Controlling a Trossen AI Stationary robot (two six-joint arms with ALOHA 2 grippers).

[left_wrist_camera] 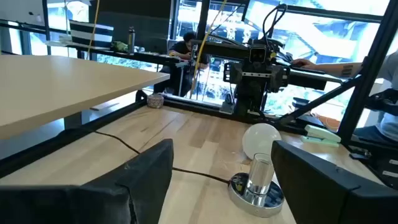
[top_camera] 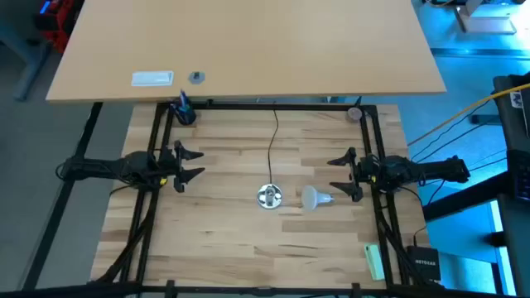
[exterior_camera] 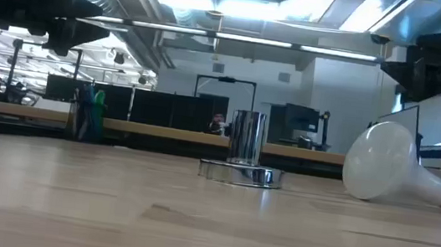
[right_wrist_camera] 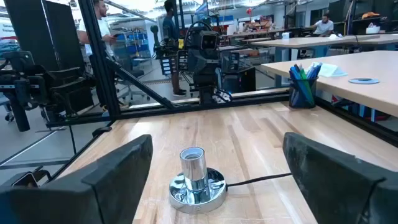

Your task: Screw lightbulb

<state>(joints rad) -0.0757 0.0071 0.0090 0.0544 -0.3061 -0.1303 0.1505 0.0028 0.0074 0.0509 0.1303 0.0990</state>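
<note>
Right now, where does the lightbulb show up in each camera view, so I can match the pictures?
High view: lightbulb lies on its side right of centre, beside the metal socket.
Low view: at right, lying down, screw base pointing right.
Left wrist view: its globe shows behind the socket.
Right wrist view: not in it.
Shared landmark: the socket, in all four views.

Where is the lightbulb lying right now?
In the high view the lightbulb lies on its side on the table's right half, just right of the metal socket, its screw base pointing toward the open right end effector.
</note>
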